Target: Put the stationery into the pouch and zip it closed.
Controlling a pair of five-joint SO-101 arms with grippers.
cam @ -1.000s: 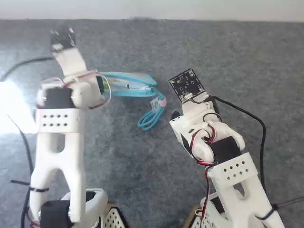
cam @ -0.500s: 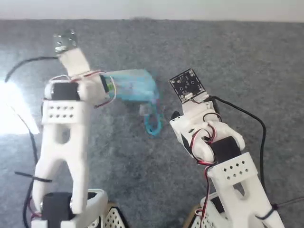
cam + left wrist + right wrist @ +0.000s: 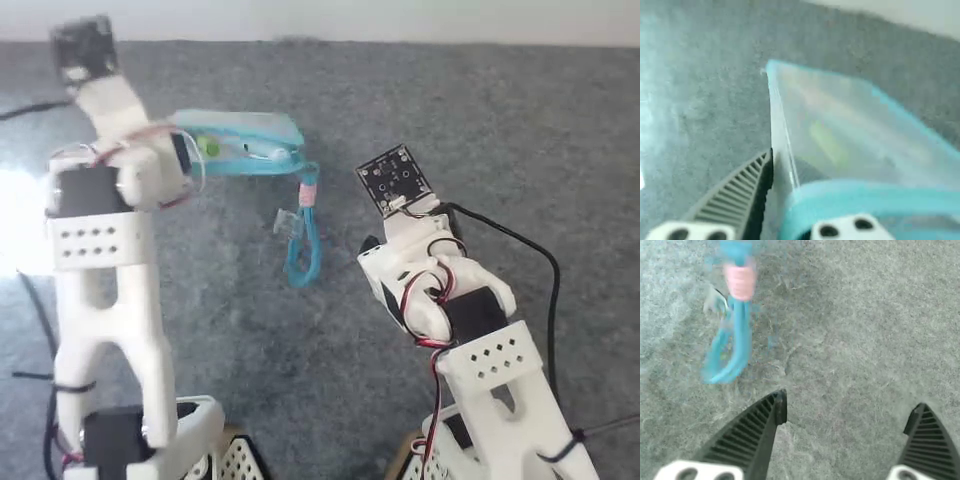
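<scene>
High view: left claw [image 3: 782,195] clamped on edge of clear blue-trimmed pouch [image 3: 245,145], toward far side of grey counter [image 3: 500,130]; blue strap [image 3: 303,250] trails from pouch end. Right claw [image 3: 850,405] spread wide over counter, near strap.

No text, number, brand or sign can be read in any view. A small tag [image 3: 287,222] is seen beside the strap [image 3: 303,245] of the pouch [image 3: 245,140], but it is too blurred for any print to be made out. Tiny marks are carried by the dark circuit board [image 3: 397,178] on the right arm's wrist, and they are too small to be read.
</scene>
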